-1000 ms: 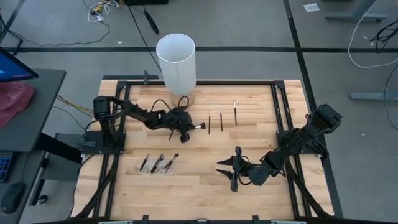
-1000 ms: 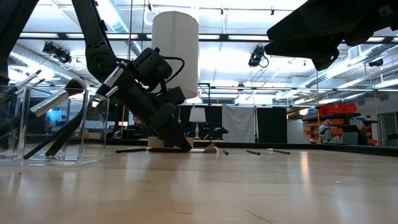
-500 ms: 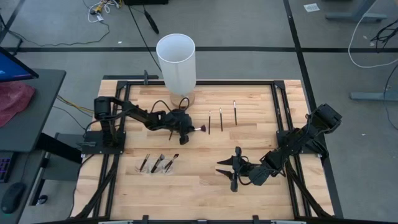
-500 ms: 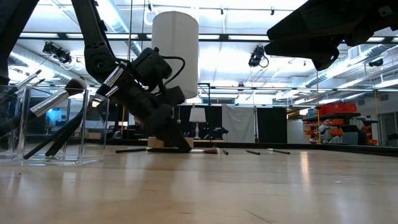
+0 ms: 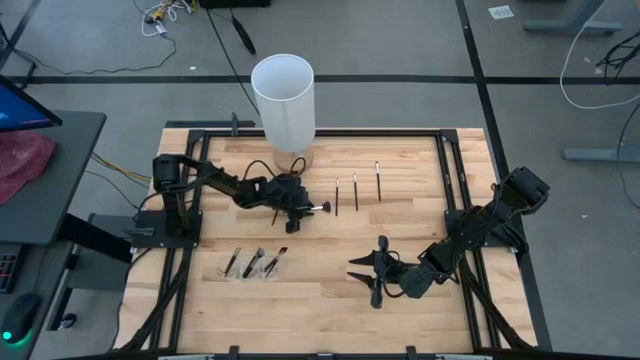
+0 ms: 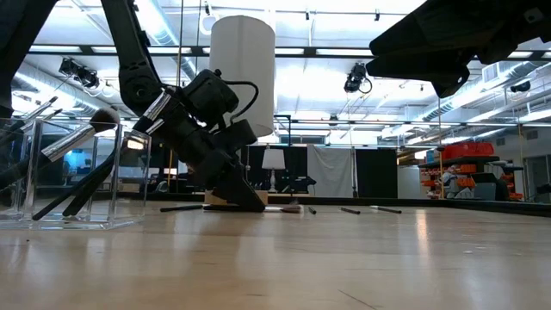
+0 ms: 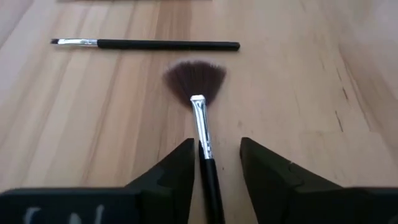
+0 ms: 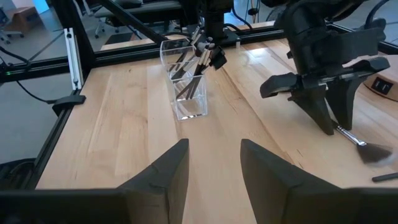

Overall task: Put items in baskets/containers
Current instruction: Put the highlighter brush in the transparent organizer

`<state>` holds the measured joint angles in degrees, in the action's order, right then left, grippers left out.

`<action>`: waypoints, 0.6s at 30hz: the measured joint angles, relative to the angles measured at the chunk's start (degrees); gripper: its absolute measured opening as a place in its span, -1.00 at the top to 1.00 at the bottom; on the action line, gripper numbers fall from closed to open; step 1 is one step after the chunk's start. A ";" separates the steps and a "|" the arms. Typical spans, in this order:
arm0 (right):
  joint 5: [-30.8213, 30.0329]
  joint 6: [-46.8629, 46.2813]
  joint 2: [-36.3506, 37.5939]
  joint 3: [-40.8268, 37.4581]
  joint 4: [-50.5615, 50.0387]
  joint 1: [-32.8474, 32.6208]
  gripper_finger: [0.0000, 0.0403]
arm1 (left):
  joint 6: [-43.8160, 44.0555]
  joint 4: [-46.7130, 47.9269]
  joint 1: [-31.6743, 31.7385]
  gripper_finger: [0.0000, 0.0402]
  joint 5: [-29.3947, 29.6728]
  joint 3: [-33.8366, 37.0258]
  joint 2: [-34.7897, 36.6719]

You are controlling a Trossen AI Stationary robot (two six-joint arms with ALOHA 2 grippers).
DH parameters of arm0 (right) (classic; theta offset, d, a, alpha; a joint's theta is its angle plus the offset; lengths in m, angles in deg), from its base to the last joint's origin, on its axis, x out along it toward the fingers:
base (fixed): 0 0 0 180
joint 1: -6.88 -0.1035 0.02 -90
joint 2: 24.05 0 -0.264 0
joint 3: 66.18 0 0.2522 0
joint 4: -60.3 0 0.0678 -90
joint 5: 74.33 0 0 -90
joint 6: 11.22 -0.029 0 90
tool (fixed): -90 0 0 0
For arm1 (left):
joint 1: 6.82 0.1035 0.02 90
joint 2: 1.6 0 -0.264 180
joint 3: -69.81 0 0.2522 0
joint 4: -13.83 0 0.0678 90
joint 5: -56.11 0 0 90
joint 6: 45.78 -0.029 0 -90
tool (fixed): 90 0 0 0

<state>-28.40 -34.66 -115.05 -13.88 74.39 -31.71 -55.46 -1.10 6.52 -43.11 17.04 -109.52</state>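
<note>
We look down on a wooden table (image 5: pixel 330 300) with a dark arm at each side. A tall white cylinder (image 5: pixel 284 100) stands at the far edge. Near the left front sits a clear container (image 5: pixel 252 264) with a few brushes already leaning in it.

The left gripper (image 5: pixel 297 209) is low over the middle of the table, just in front of the cylinder. In its wrist view a fan brush (image 7: pixel 200 118) lies flat on the wood, its dark handle running back between the two fingers (image 7: pixel 171 174) and its bristle fan spread out beyond the tips. The fingers stand apart with a gap on each side of the handle, so we judge the brush is not gripped now. From above, its long axis runs left to right, bristles toward the right. The container lies nearer and to the left of this gripper, well apart from it.

The right gripper (image 5: pixel 374 272) waits at the right front, fingers apart and empty.

Three more thin brushes (image 5: pixel 355 190) lie side by side just right of the fan brush, pointing far to near.

The container's walls barely show from above. In the low view the left gripper hides where the fingertips meet the table.
</note>
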 joint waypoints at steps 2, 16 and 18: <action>0.00 0.02 0.00 0.00 0.00 -0.02 0.26 | -0.02 -1.69 0.90 0.39 -2.59 0.02 -1.76; 0.00 -0.02 0.00 0.00 0.02 -0.02 0.26 | -0.09 -8.82 0.63 0.52 0.05 -0.07 -6.27; 0.00 -0.02 0.00 0.00 0.02 -0.02 0.26 | -0.30 -8.64 0.37 0.62 0.48 -0.09 -6.28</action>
<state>-28.40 -34.68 -115.05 -13.88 74.42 -31.73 -55.76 -9.74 6.90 -42.63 16.96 -115.81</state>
